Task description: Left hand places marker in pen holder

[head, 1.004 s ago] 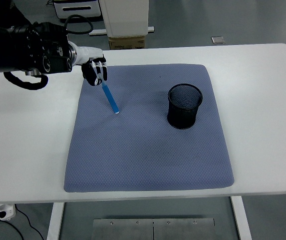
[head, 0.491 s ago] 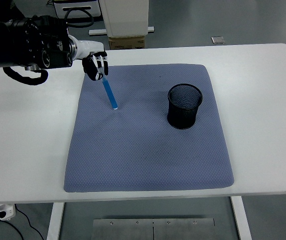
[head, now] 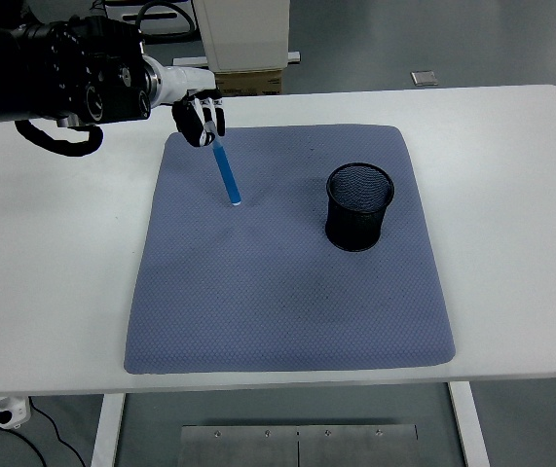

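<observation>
Carrying marker (head: pixel 227 177) | left hand (head: pixel 200 119) clenched on its top end, tip hanging below | pen holder (head: pixel 359 206) off to hand's right | keep upright, lower tip-first through rim

Bright even overhead lighting, sharp focus throughout, soft faint shadow beneath the pen holder (head: pixel 359 206), white table (head: pixel 511 175) near overexposed, no motion blur
</observation>
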